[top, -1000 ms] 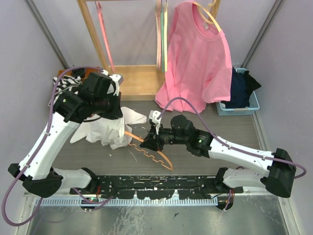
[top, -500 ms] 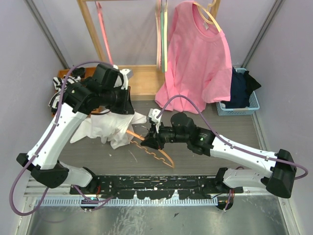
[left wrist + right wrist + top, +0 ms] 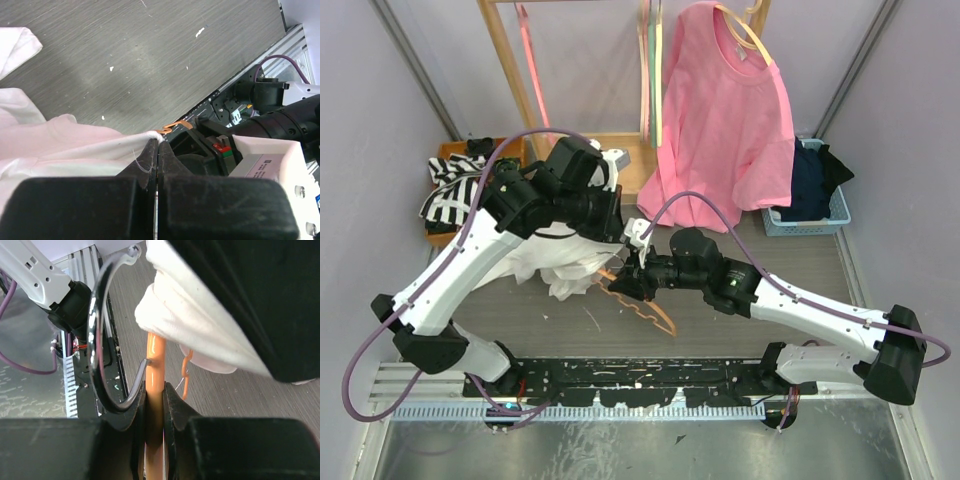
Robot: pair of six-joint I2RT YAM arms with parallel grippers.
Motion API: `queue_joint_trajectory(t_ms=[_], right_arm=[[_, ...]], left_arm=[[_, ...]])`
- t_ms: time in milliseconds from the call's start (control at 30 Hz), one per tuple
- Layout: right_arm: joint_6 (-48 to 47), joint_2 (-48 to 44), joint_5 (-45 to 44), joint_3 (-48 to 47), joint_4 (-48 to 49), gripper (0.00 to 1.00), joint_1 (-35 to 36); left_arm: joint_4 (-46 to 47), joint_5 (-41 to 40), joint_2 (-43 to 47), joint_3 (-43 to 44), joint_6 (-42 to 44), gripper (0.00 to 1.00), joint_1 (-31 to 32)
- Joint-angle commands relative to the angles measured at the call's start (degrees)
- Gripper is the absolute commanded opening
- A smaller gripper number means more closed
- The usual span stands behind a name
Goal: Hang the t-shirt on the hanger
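The white t-shirt [image 3: 555, 265] hangs bunched from my left gripper [image 3: 618, 236], which is shut on a fold of it [image 3: 75, 147]; the gripper's tips [image 3: 159, 143] pinch the cloth edge. My right gripper [image 3: 628, 284] is shut on the orange hanger [image 3: 648, 312] just below its silver hook [image 3: 95, 330], with the orange neck [image 3: 155, 365] squeezed between the jaws [image 3: 155, 396]. The shirt's edge [image 3: 185, 325] lies over the top of the hanger, right above my right gripper. A bit of orange hanger [image 3: 176, 125] shows past the cloth in the left wrist view.
A pink t-shirt [image 3: 725, 120] hangs on a cream hanger at the back. A wooden rack [image 3: 510, 70] holds green and pink hangers [image 3: 650, 70]. Striped cloth [image 3: 455, 190] lies at the back left. A blue basket [image 3: 810, 220] of dark clothes stands at the right.
My left arm has swung right and lifted the white t-shirt over to the hanger's top. The right gripper has kept its hold on the hanger, shifting it only slightly.
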State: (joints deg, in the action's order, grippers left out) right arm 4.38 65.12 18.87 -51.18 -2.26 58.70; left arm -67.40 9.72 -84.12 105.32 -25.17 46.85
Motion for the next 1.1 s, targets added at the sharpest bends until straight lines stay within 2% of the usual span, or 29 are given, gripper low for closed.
queue_joint_trajectory(t_ms=[0,233,300,367,467,567,733,900,1067], right_arm=[[-1.1,-2.5,0.3,-1.6,8.7,0.01,0.5],[-0.6,-5.3,-2.0,1.4,11.9,0.01,0.5],[-0.2,-6.2,-1.9,2.3,12.0,0.01,0.5],[0.9,-7.8,-1.7,4.2,12.9,0.01,0.5],[2.8,-10.7,-1.6,7.9,15.1,0.01,0.6],[4.1,-12.8,-1.6,10.2,16.9,0.01,0.6],[5.2,-13.4,-1.1,11.4,18.4,0.01,0.6],[5.8,-13.4,-1.3,12.4,19.4,0.01,0.6],[6.9,-12.9,-2.2,12.3,20.2,0.01,0.5]], left_arm=[[7.3,3.3,-0.6,-0.8,-2.8,0.00,2.2],[8.1,2.9,-2.4,-1.7,-3.2,0.00,5.3],[6.8,0.1,-2.1,-1.5,-1.5,0.00,5.3],[5.1,-3.6,-1.8,-1.2,0.9,0.06,5.0],[4.7,-4.0,-1.3,-1.7,2.6,0.26,4.3],[4.4,-3.6,-1.3,-1.0,3.5,0.38,4.2],[2.0,-5.2,-1.0,2.3,4.9,0.45,4.0],[-3.1,-9.5,0.1,7.5,6.3,0.47,3.0],[-6.7,-13.7,4.9,8.9,6.7,0.50,2.5]])
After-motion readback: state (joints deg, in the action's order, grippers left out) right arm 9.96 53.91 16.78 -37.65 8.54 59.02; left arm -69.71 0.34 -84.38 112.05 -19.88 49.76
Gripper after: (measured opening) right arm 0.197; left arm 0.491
